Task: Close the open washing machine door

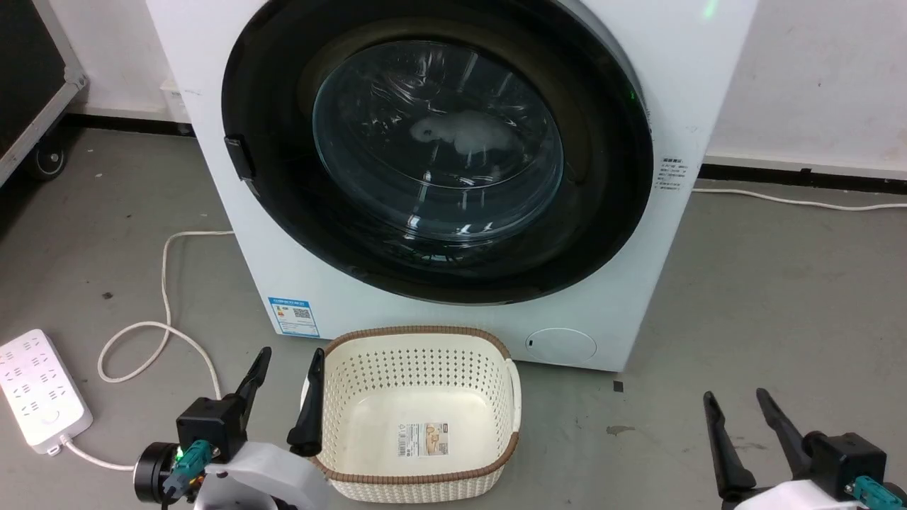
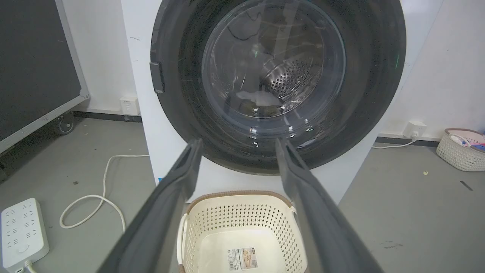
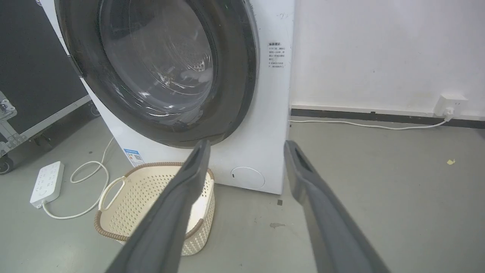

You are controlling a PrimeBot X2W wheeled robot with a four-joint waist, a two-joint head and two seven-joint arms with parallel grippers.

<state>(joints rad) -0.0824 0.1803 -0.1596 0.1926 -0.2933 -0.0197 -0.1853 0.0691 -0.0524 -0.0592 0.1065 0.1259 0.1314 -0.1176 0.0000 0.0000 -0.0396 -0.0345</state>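
- Step: the washing machine door (image 1: pixel 439 152) looks shut already — black rim flat against the white machine front (image 1: pixel 602 333), no gap visible in any view. Task prob. done, bar a check.
- Next move: judging by this, nothing but confirming the latch caught; if not, a firm push on the rim near the dark tab (image 1: pixel 239 157), mid-left of frame.
- Door fills the upper centre of the head view, face toward the camera. It's round, so no real long axis.
- Left gripper (image 1: pixel 292 350), lower left by the basket (image 1: pixel 418 331) — fingers spread wide, empty.
- Right gripper (image 1: pixel 735 394), lower right, also wide & empty, well apart from the door.
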